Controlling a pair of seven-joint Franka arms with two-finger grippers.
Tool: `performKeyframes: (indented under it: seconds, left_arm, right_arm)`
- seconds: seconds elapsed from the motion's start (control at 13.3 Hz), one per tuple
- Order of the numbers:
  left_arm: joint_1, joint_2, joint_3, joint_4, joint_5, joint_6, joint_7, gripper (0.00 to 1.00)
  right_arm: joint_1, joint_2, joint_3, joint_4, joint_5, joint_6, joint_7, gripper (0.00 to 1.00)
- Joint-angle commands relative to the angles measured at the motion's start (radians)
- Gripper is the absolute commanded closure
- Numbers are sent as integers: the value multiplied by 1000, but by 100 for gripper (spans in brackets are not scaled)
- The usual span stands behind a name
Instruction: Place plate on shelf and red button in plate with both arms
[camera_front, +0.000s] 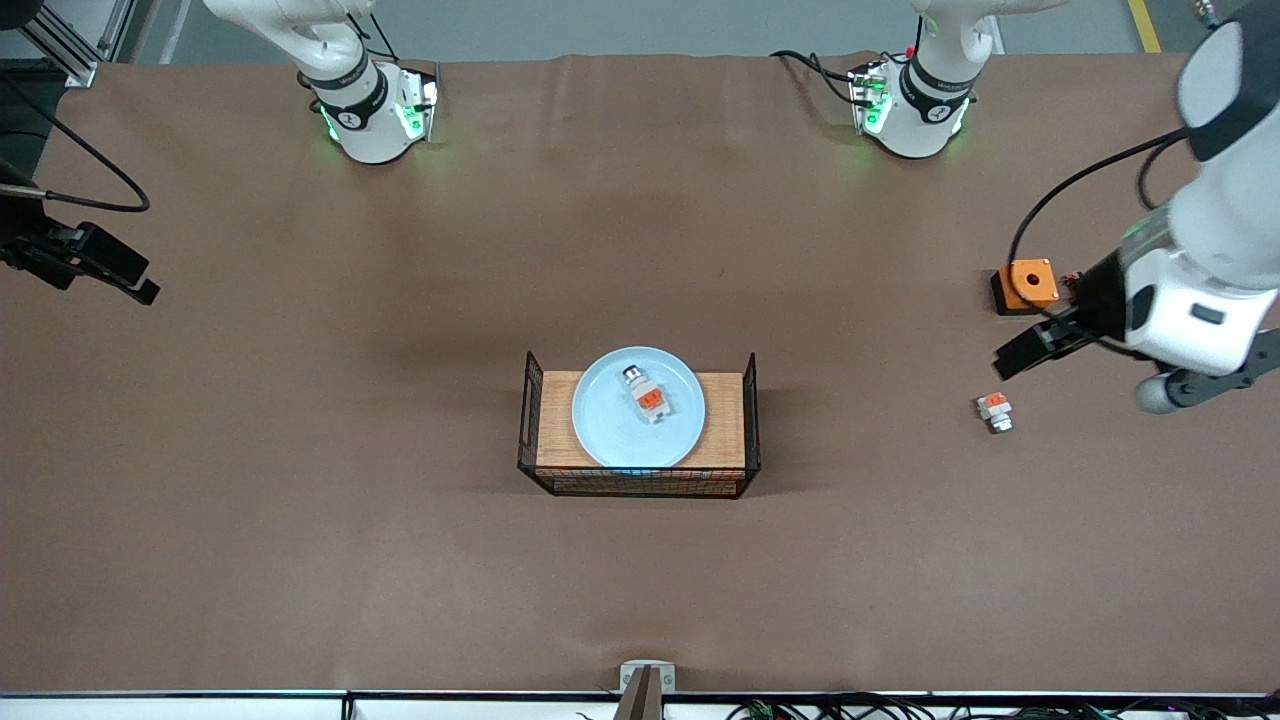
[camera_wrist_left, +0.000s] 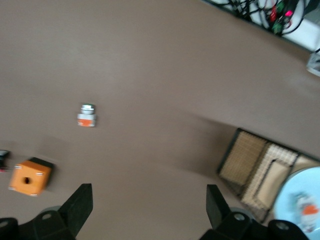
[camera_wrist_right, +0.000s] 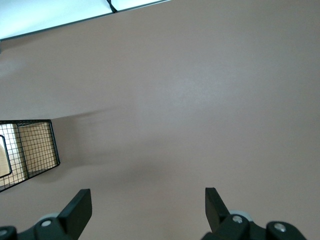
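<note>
The pale blue plate (camera_front: 602, 440) lies on a wooden board inside a wire basket (camera_front: 640, 486) at the table's middle. On the plate rests the red button (camera_front: 647, 395), white and grey with an orange-red block and a silver end. The left wrist view catches the plate (camera_wrist_left: 295, 197) and the red button (camera_wrist_left: 309, 211) at its edge. My left gripper (camera_front: 1028, 352) (camera_wrist_left: 149, 205) hangs open and empty over bare table toward the left arm's end. My right gripper (camera_front: 122, 276) (camera_wrist_right: 148, 207) is open and empty over the table's right-arm end, well away from the basket (camera_wrist_right: 30, 150).
A shorter white and orange-red look-alike piece (camera_front: 995, 411) (camera_wrist_left: 87, 115) lies on the table close under the left gripper. An orange square box with a hole (camera_front: 1030, 284) (camera_wrist_left: 30, 177) sits farther from the front camera than that piece. Cables run along the table's front edge.
</note>
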Motion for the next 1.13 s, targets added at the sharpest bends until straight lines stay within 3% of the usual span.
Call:
performKeyframes:
  seconds: [0.0,0.75,0.9,1.05]
  left_arm:
    - [77,-68,-11,-53,11,-33,196,0]
    - [115,-158,0,-73,8,-97,348,0]
    - [60,-221,64,-160,-6,-88,374,0]
    - [-74,-281,195,-232,-6,-79,390,0]
  right_arm:
    - [0,17,5,19,-22,-13,-10,0]
    - [-9,25,5,20,-7,-14,-10,0]
    - [-8,25,5,22,-7,-14,-12,0]
    - [-12,25,5,22,-7,-16,-15,0]
